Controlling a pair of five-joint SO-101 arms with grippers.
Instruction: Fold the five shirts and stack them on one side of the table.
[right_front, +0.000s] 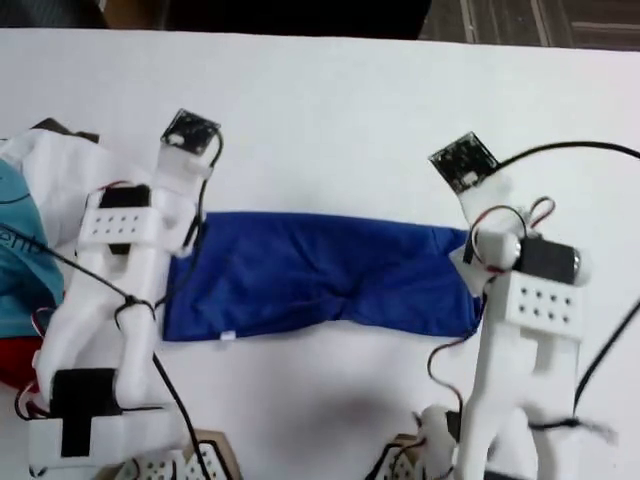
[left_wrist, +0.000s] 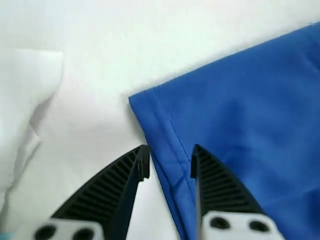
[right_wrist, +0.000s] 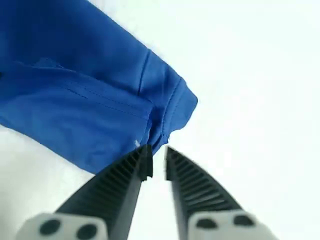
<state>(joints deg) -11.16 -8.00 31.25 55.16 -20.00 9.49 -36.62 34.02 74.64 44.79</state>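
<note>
I see my left jaws open astride the hem of the blue shirt (left_wrist: 240, 115), my right jaws barely parted at its far corner, white bench (right_front: 330, 110) beyond.

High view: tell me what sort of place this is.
Likely a robotics lab bench: left arm and right arm at a white table, a blue shirt spread between them, other shirts piled alongside.
</note>
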